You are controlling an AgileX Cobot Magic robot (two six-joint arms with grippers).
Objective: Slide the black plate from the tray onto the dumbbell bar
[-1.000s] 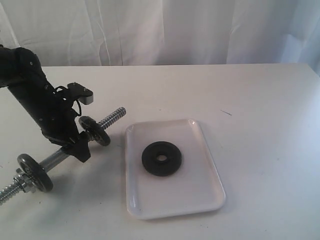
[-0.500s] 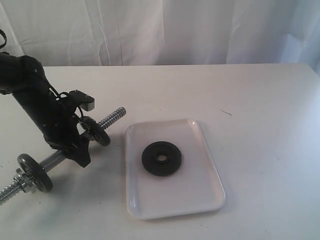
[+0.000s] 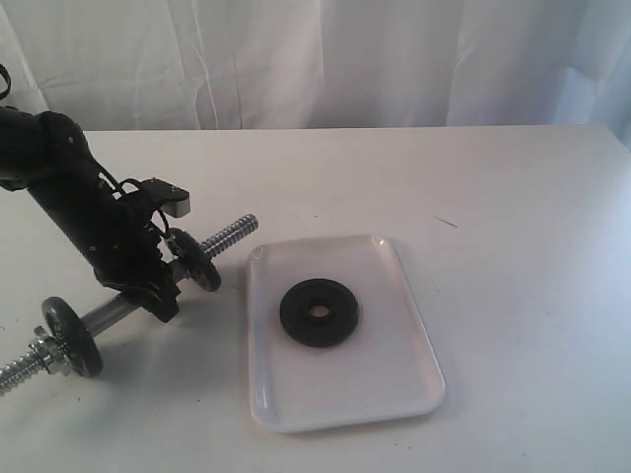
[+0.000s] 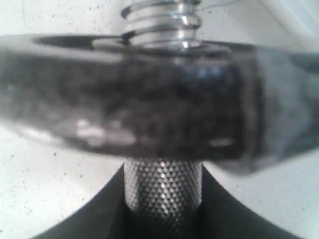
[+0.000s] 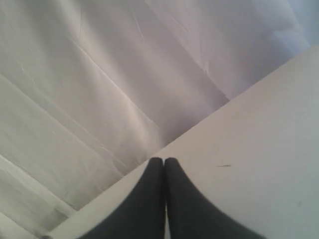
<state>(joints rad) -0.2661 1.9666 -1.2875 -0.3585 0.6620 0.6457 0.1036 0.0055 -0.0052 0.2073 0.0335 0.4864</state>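
The black plate lies flat in the middle of the white tray, with its hole facing up. To the left of the tray, the dumbbell bar rests on its discs on the table, its bare threaded end pointing toward the tray. A dark disc sits near that end and another near the other end. My left gripper is shut on the bar's knurled middle, just behind the near disc. My right gripper is shut on nothing, out of the exterior view.
A white curtain hangs behind the white table. A small dark mark lies on the table to the right of the tray.
The left gripper has shifted the bar a little to the right; its threaded end now sits closer to the tray. The plate and tray have not moved.
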